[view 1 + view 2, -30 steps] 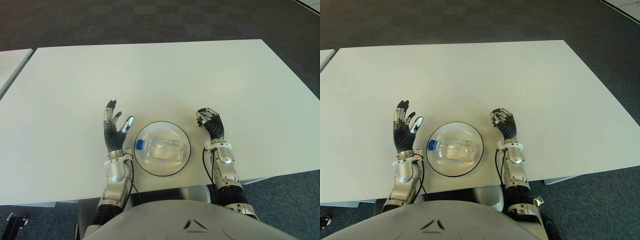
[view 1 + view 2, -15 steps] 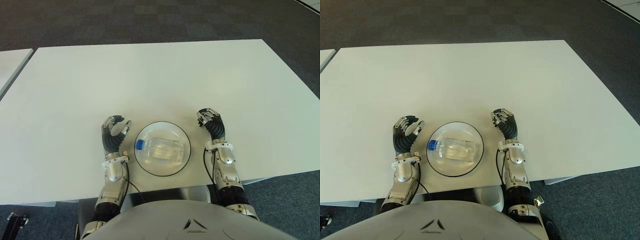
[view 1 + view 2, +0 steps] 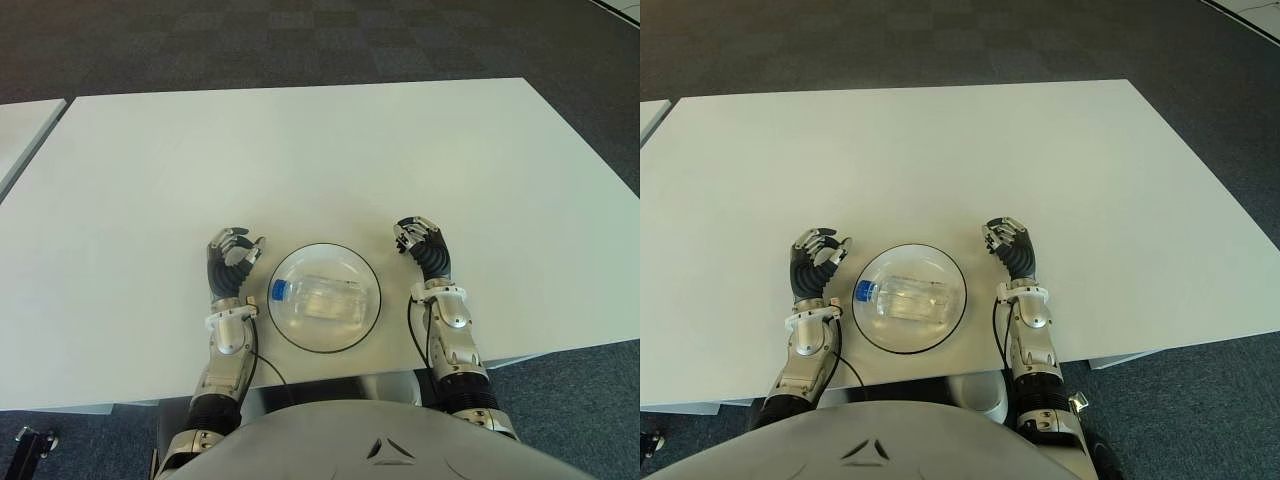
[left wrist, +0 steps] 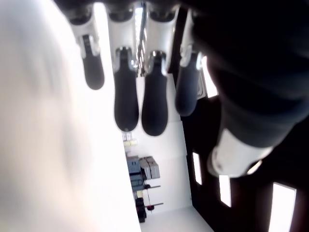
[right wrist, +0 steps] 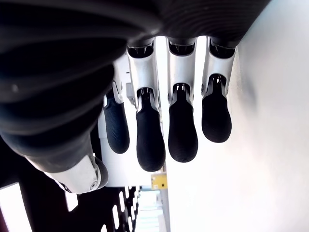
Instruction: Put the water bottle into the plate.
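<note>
My left hand (image 3: 232,262) had curled its fingers in over the last second; a moment earlier they stood spread and upright beside the plate (image 3: 372,281). Now they were folded on nothing, the hand just left of the plate near the table's (image 3: 300,160) front edge. My right hand (image 3: 424,247) showed just right of the plate, fingers likewise curled and empty, unchanged. The water bottle (image 3: 318,298) lay on its side inside the plate, blue cap toward my left hand, touched by neither hand. I judged the task done, the closing fingers being only a retreat.
</note>
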Controlling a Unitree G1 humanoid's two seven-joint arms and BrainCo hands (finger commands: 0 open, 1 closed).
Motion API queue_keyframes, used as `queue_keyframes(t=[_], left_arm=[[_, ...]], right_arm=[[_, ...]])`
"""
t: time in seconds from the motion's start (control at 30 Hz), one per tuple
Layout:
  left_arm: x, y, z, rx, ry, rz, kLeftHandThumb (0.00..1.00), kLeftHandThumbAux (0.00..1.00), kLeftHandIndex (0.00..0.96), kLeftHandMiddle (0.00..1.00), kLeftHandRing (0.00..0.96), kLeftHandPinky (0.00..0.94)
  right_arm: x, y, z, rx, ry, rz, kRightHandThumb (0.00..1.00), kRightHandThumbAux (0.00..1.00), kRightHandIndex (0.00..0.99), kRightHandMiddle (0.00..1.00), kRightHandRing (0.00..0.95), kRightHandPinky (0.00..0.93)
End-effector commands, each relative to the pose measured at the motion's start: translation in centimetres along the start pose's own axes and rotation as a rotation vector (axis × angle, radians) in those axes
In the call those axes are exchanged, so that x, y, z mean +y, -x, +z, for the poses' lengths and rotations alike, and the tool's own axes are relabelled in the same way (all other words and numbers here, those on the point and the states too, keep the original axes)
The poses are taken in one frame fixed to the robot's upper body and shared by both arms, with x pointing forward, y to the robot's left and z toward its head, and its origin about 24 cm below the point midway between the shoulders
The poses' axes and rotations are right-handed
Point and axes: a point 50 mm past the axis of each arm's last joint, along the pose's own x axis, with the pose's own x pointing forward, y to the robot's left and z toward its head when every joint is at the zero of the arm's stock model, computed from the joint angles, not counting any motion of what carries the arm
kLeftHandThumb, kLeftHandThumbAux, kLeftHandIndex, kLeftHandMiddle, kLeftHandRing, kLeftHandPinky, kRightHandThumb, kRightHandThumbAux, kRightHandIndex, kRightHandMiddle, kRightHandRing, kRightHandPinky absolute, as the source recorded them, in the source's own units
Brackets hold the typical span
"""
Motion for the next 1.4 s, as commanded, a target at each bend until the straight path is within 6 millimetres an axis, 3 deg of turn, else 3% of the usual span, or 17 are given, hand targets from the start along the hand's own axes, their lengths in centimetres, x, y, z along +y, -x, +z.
queue_keyframes(t=[0.03, 0.43, 1.4], left_arm=[[0.7, 0.7, -1.7, 0.087, -0.028, -0.054, 0.695, 0.718, 0.436, 0.648, 0.648, 0.671], [1.7, 0.4, -2.6, 0.117, -0.091, -0.206, 0.698, 0.721, 0.433, 0.688, 0.691, 0.672], [2.8, -0.2, -3.0, 0.153, -0.175, -0.334, 0.695, 0.723, 0.431, 0.679, 0.68, 0.66]], right_arm=[[0.0, 0.4, -0.9, 0.052, 0.0, -0.005, 0.707, 0.726, 0.438, 0.677, 0.669, 0.68], [0.1, 0.4, -0.9, 0.06, 0.016, 0.006, 0.707, 0.726, 0.438, 0.684, 0.676, 0.686], [0.9, 0.5, -0.9, 0.045, 0.105, 0.083, 0.707, 0.727, 0.436, 0.678, 0.688, 0.71]])
